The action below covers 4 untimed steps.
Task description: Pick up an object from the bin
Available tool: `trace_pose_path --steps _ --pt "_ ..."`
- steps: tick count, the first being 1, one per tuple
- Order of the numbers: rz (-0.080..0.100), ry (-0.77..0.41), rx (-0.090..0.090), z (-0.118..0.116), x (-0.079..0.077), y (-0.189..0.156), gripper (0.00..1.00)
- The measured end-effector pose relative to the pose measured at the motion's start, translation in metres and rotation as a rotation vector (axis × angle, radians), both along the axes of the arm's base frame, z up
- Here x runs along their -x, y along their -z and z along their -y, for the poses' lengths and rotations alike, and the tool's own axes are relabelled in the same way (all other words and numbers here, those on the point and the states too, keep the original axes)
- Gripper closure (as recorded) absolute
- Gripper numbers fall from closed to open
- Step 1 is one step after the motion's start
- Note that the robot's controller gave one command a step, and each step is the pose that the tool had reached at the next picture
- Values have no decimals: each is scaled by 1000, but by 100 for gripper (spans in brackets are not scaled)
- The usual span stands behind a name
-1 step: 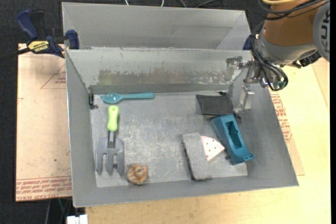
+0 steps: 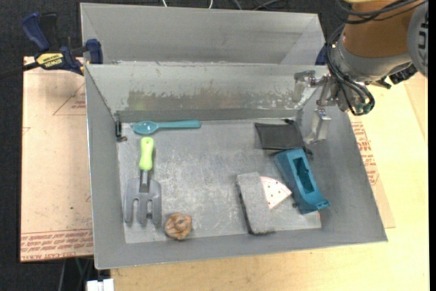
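The gripper (image 2: 315, 125) hangs low at the bin's (image 2: 204, 88) back right, just beside a dark flat pad (image 2: 276, 136); whether it is apart or together cannot be told. In front lie a grey block (image 2: 253, 209) and a blue plastic tool (image 2: 303, 180), apart. Far left lie a green-handled fork (image 2: 144, 189), a teal spoon (image 2: 165, 125) and a brown lump (image 2: 178, 226).

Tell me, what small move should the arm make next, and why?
Probably ease down a little toward the blue tool: the gripper hangs just above its upper end, beside the dark square, at the bin's right back, touching neither as far as I can tell.
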<state>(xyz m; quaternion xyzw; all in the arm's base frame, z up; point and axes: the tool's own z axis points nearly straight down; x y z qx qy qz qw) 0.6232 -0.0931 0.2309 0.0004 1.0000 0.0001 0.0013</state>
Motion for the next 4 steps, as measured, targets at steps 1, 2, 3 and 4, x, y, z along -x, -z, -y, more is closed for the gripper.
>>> trace_pose_path --steps 1,2,3,4 --pt "4 33 -1 -18 10 63 0" --pt "11 12 2 -9 1 116 0" --pt "9 135 -2 -12 -1 135 0" --pt "7 18 -3 -2 -13 135 0"
